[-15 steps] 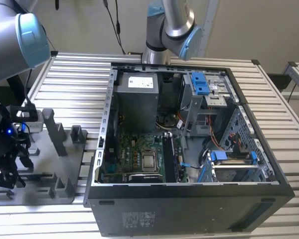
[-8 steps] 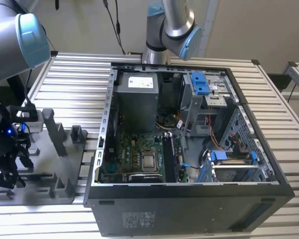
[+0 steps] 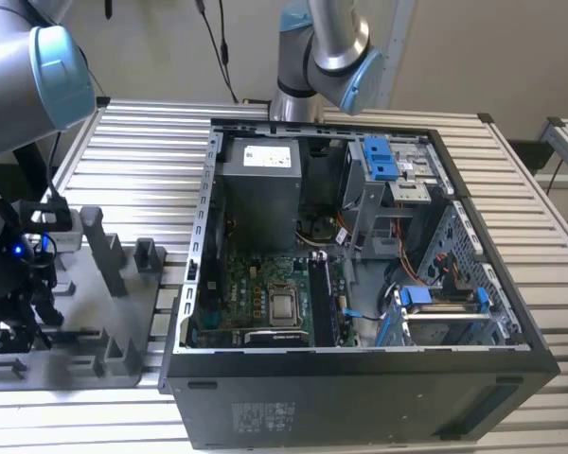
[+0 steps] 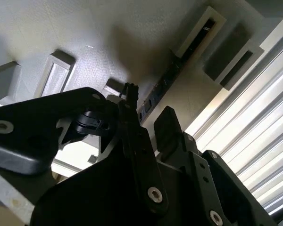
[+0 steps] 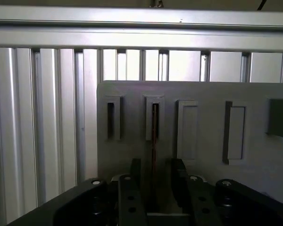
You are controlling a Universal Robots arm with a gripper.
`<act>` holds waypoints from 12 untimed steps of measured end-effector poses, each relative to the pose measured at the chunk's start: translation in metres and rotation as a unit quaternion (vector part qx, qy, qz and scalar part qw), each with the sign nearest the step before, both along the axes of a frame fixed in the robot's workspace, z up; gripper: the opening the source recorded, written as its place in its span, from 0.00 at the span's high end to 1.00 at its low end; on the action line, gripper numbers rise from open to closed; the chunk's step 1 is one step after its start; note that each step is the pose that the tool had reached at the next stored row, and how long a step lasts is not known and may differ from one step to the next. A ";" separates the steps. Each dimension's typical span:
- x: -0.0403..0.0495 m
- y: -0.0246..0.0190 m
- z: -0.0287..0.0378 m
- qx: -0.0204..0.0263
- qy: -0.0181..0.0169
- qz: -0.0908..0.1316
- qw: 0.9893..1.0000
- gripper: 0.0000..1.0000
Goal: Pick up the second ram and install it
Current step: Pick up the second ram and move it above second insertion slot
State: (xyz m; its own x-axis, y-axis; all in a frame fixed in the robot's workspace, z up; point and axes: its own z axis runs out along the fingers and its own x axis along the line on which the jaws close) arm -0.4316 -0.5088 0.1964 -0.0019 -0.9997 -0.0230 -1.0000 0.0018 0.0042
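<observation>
The second ram (image 5: 154, 127) stands on edge in a slot of the grey plastic tray (image 5: 203, 96); it is a thin dark strip in both wrist views (image 4: 172, 77). My gripper (image 5: 155, 172) is low over the tray and open. One black finger sits on each side of the strip, with a gap between each pad and the board. The fingertips (image 4: 130, 96) are level with the middle of the strip. In the exterior view the gripper (image 3: 21, 298) hangs over the tray (image 3: 85, 364) at the exterior view's left.
An open computer case (image 3: 511, 378) lies on the slatted aluminium table (image 3: 142, 132), to the exterior view's right of the tray. Inside are the motherboard (image 3: 265, 293), a power supply (image 3: 260, 184) and blue drive brackets (image 3: 381, 156). Upright grey posts (image 3: 104, 246) rise from the tray. A second arm's base (image 3: 327, 47) stands behind the case.
</observation>
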 end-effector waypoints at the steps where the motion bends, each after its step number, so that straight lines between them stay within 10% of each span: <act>1: 0.0000 0.0000 0.0000 0.000 0.000 0.000 1.000 0.62; 12: 0.0000 0.0000 -0.0004 0.000 0.000 0.000 1.000 0.80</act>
